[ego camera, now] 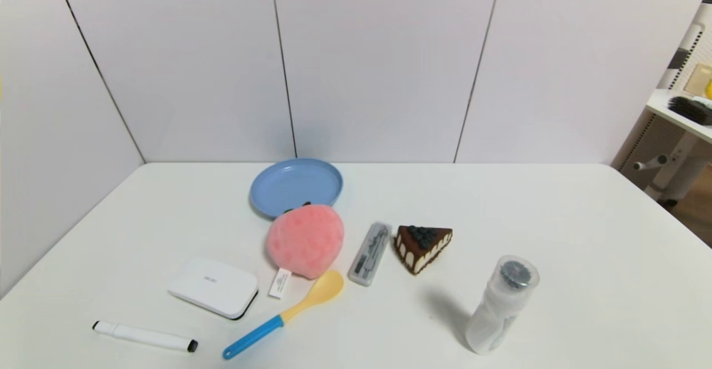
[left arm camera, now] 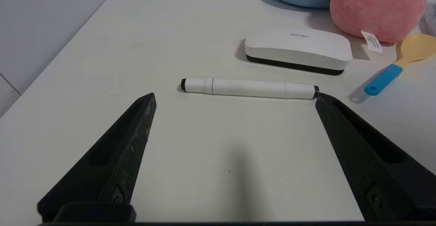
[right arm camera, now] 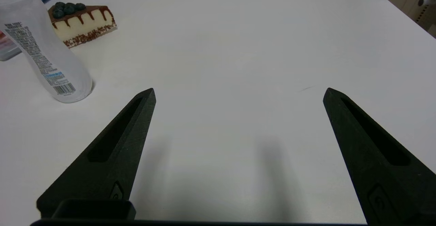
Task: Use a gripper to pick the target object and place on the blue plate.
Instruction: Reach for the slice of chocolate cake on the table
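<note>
a triangular chocolate-topped cake slice (ego camera: 423, 246) with blueberries and cream-and-brown sides lies on the table (ego camera: 556, 219). a round, shallow light-blue plate (ego camera: 296, 185) rests behind it, toward the left.

At twelve o'clock on the white tabletop (ego camera: 534, 202), you see a light-blue plate (ego camera: 296, 187), then a mottled pink peach (ego camera: 306, 240). Toward three o'clock, your cake slice (ego camera: 423, 245) shows chocolate-brown drips over cream, topped dark blue. At seven o'clock, your spoon (ego camera: 283, 319) is yellow with a blue handle, your marker (ego camera: 144, 336) white with black ends.
</note>
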Robot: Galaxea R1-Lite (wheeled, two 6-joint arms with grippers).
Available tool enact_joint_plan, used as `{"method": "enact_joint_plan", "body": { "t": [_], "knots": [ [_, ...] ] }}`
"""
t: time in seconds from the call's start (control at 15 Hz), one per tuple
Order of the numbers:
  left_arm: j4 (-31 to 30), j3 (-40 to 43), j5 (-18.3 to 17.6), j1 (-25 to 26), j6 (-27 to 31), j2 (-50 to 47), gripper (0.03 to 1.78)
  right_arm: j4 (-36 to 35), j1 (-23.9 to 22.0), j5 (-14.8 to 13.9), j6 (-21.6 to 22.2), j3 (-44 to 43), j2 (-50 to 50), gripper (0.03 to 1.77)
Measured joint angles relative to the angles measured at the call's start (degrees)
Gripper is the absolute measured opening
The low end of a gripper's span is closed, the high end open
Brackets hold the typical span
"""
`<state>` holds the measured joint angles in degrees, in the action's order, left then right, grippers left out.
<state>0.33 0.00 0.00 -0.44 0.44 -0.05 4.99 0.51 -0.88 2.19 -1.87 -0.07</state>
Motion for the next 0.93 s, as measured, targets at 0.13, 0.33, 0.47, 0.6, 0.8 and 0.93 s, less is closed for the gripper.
{"method": "enact_joint_plan", "body": {
  "t": [0.13,0.33,0.47,0.6,0.8,0.93],
  "knots": [
    [0.05,0.00,0.00,0.00,0.24,0.00,1.69,0.00,0.00,0.00,0.00,0.00,0.00,1.70],
    [-0.09,-0.55,0.07,0.00,0.66,0.93,1.69,-0.02,0.00,0.00,0.00,0.00,0.00,1.70],
    [-0.49,-4.16,0.07,-0.02,0.63,4.40,1.69,0.00,0.00,0.00,0.00,0.00,0.00,1.70],
    [-0.57,-10.78,0.07,-0.29,0.79,10.72,1.69,-0.02,0.00,0.02,0.00,0.00,0.00,1.70],
    [-0.49,-24.83,0.00,-2.83,1.79,23.83,1.69,0.00,-0.02,0.02,0.00,0.00,0.00,1.70],
    [-0.43,-35.50,-0.11,-4.99,2.91,33.40,1.69,-0.02,0.00,0.02,0.00,0.00,0.00,1.70]
  ]
}}
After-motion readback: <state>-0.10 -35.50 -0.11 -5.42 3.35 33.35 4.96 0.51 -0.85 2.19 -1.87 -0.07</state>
